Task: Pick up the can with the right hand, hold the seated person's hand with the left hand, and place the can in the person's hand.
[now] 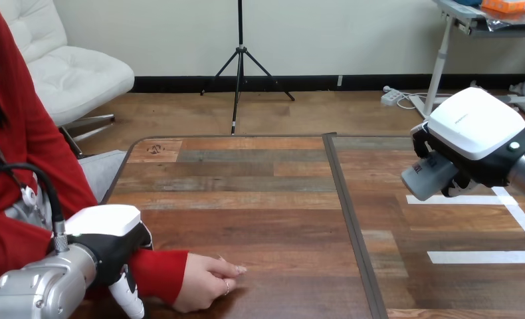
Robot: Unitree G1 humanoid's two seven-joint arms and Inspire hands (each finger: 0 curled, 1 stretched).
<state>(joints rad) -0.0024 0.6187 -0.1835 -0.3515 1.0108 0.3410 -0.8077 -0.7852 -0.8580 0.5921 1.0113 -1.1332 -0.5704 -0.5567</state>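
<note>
One can point(427, 178), grey, lying sideways in the right hand point(476, 126), right-ctr of frame, in the air above the table point(260, 199), clear of the boards.
- Right hand: closed round the can, fingers wrapped over its body; one end sticks out toward frame left.
- Person's hand point(207, 282): btm ctr-left, resting on the table, back uppermost as far as can be seen, fingers loosely curled. Well apart from the can.
- Left hand point(110, 232): btm left, on top of the red sleeve point(155, 272) just behind the wrist. Whether it has closed on the wrist cannot be told.
- White tape marks point(486, 256): lower right of tabletop, below the can.

Step in hand (est.): close the left hand on the person's wrist.

Handling notes:
- Palm faces down, so there is nowhere to set the can yet. Left hand prob. must secure the wrist & get the palm turned up first.
- Bring the can in low & slow from the right, w/ the protruding end leading.
- Let go only once the can bears on the palm.
- The round body may roll, so seat it along the palm, not on the fingertips.
</note>
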